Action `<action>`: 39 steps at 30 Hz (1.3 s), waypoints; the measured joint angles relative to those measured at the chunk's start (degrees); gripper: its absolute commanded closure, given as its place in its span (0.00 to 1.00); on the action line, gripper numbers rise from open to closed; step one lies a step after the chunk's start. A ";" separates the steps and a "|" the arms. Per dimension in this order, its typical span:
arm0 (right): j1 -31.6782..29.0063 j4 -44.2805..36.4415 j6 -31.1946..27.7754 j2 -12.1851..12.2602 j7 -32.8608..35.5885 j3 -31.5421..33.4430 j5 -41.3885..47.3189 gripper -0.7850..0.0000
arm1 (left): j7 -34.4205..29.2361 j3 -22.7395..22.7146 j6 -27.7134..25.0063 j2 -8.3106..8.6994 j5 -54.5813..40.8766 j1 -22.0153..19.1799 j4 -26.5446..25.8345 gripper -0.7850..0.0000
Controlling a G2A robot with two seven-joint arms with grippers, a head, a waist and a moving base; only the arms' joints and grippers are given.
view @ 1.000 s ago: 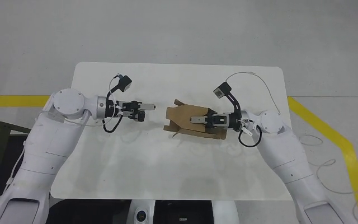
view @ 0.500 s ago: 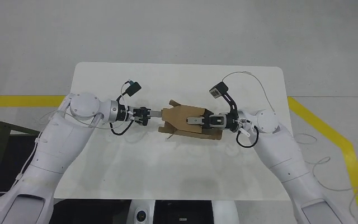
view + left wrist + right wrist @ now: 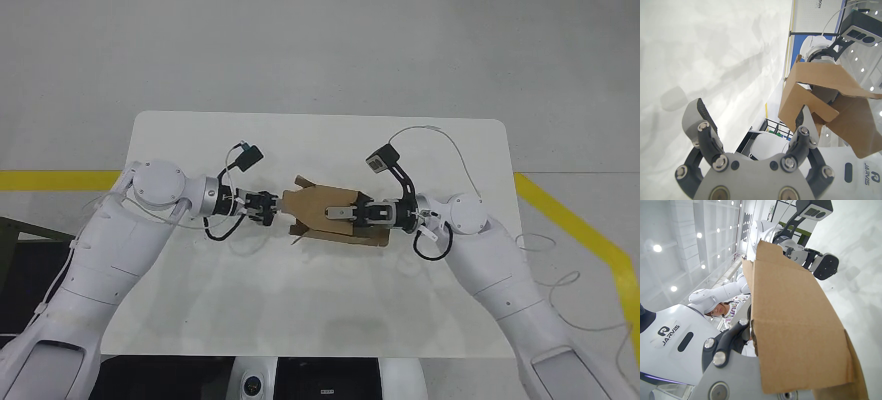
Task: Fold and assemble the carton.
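Gripping the carton (image 3: 318, 203) by one long wall, the right gripper (image 3: 342, 212) is clamped on the cardboard. In the right wrist view one finger (image 3: 740, 315) lies beside the brown panel and the other is hidden behind it. The left gripper (image 3: 751, 106) stands spread wide at the carton's open end. One finger (image 3: 807, 123) touches a loose flap (image 3: 810, 102), and the other pad (image 3: 703, 111) is apart from it over bare tabletop.

The carton sits near the middle of the white table (image 3: 320, 300), between the two arms; whether it rests on the surface or hangs just above it I cannot tell. Around the table lies grey floor (image 3: 300, 50) crossed by a yellow line (image 3: 45, 180). Ceiling lights (image 3: 657, 248) show overhead.

The carton is half formed: its end flaps stick out unfolded toward the left gripper, and its brown inner walls (image 3: 849, 121) show through the opening.
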 measured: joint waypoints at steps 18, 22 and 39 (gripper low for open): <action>2.38 2.67 -1.44 -2.00 1.51 -3.56 1.67 1.00 | 0.10 0.00 -0.11 -0.21 -1.01 -0.36 0.20 0.00; 2.63 3.22 -1.75 -2.23 1.59 -3.64 1.87 1.00 | 0.09 -0.16 0.03 -0.19 -1.15 -0.38 0.12 0.00; 0.57 2.85 -5.33 -1.72 -6.44 1.08 -0.97 1.00 | -0.84 0.71 0.58 0.25 2.98 2.08 -1.07 0.00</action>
